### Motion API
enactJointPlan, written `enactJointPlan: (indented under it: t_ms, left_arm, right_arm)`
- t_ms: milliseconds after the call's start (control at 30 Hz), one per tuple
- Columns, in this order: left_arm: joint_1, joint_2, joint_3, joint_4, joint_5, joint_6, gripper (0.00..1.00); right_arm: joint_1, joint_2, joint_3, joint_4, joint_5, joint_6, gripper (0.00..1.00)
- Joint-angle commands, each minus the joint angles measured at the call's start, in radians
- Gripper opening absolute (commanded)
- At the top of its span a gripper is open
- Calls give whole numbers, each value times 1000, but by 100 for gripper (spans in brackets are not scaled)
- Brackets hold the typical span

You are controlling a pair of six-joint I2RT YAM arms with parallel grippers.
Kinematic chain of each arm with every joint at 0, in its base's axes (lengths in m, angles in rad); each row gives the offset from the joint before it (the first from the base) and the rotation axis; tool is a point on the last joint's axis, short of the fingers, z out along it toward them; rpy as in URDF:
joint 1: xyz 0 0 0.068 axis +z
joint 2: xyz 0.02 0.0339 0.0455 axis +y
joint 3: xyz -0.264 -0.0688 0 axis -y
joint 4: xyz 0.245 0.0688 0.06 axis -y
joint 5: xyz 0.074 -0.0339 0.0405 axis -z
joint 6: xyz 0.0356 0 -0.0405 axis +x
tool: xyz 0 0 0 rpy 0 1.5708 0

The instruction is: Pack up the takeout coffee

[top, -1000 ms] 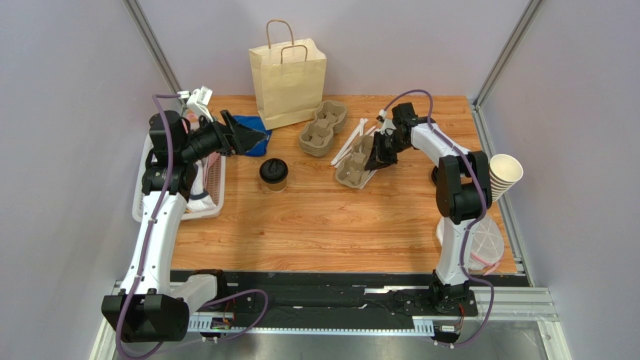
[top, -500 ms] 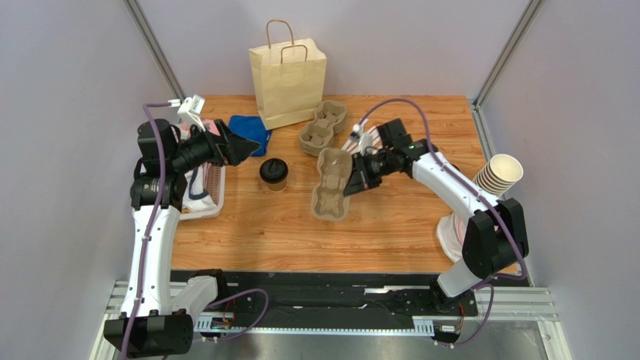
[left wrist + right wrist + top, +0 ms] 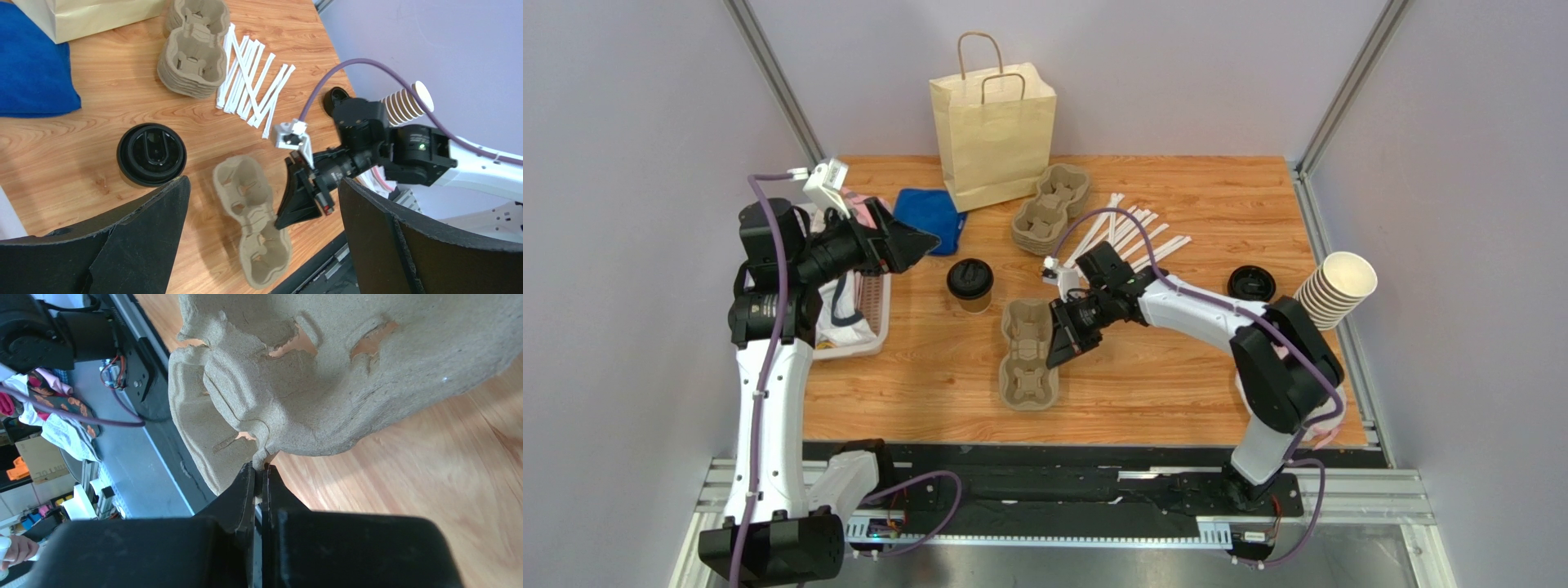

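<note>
The takeout coffee (image 3: 970,284), a small tan cup with a black lid, stands on the table left of centre; it also shows in the left wrist view (image 3: 151,154). My right gripper (image 3: 1062,343) is shut on the rim of a pulp cup carrier (image 3: 1028,355), which is held just above the table's front middle, in front of and right of the coffee. The carrier also shows in the left wrist view (image 3: 251,217) and the right wrist view (image 3: 344,380). My left gripper (image 3: 913,249) is open and empty, held above the table left of the coffee. The paper bag (image 3: 993,123) stands upright at the back.
A stack of pulp carriers (image 3: 1051,208) lies right of the bag, with white stirrers (image 3: 1124,235) beside it. A blue cloth (image 3: 928,218) lies left of the bag. A loose black lid (image 3: 1252,283) and a stack of lidless cups (image 3: 1339,288) are at right. A white basket (image 3: 844,306) sits at left.
My right gripper has carried the pulp carrier from beside the stirrers to above the table's front middle. My left arm drew back a little to the left.
</note>
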Motion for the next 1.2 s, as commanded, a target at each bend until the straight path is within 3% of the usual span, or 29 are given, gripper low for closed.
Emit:
enactJointPlan:
  t_ms: [0, 67, 133, 200, 267, 300, 367, 500, 667, 833, 900, 933, 1000, 1033, 1133, 1167]
  left_arm:
    - [18, 27, -12, 21, -4, 5, 99]
    - [19, 45, -20, 38, -1, -7, 99]
    - [19, 54, -26, 55, -2, -9, 99]
    - [19, 62, -29, 57, -2, -4, 99]
    - [21, 67, -35, 60, -2, -1, 99]
    - [21, 67, -38, 64, -2, 0, 99]
    - [21, 68, -54, 86, -4, 0, 99]
    - [22, 116, -65, 113, -6, 12, 99]
    - [9, 224, 35, 123, -35, 69, 99]
    - [-76, 427, 319, 112, -200, 294, 99]
    - [-99, 537, 458, 141, -213, 389, 99]
    - [-109, 580, 512, 144, -196, 511, 99]
    - [-143, 711, 673, 146, -228, 618, 99]
    - [-174, 804, 728, 147, -243, 732, 99]
    - [-203, 1017, 975, 147, -292, 840, 99]
    - [-203, 1074, 1132, 123, -282, 858, 99]
  right_arm:
    - [13, 93, 45, 102, 21, 73, 5]
    - [15, 135, 54, 109, 4, 110, 9]
    - [15, 154, 75, 112, -22, 126, 25]
    - [7, 155, 105, 44, -53, 98, 56]
    - [-11, 97, 109, 13, -68, 83, 70]
    - [-55, 63, 97, -1, -93, 83, 82]
    - [-111, -40, 88, -26, -123, 80, 88]
    - [-253, -151, 219, -188, -218, 57, 93]
    - [-286, -158, 625, -205, -234, 240, 94]
    - [-289, -21, 908, -49, -220, 690, 93]
    - [-292, 10, 927, 84, -223, 898, 95]
    - [-298, 20, 933, 183, -214, 963, 97]
    - [-306, 64, 990, 239, -203, 1087, 97]
    - [-310, 75, 1006, 284, -182, 1107, 98]
    - [-316, 113, 1079, 304, -131, 1112, 100]
    - [-316, 127, 1086, 303, -125, 1103, 100]
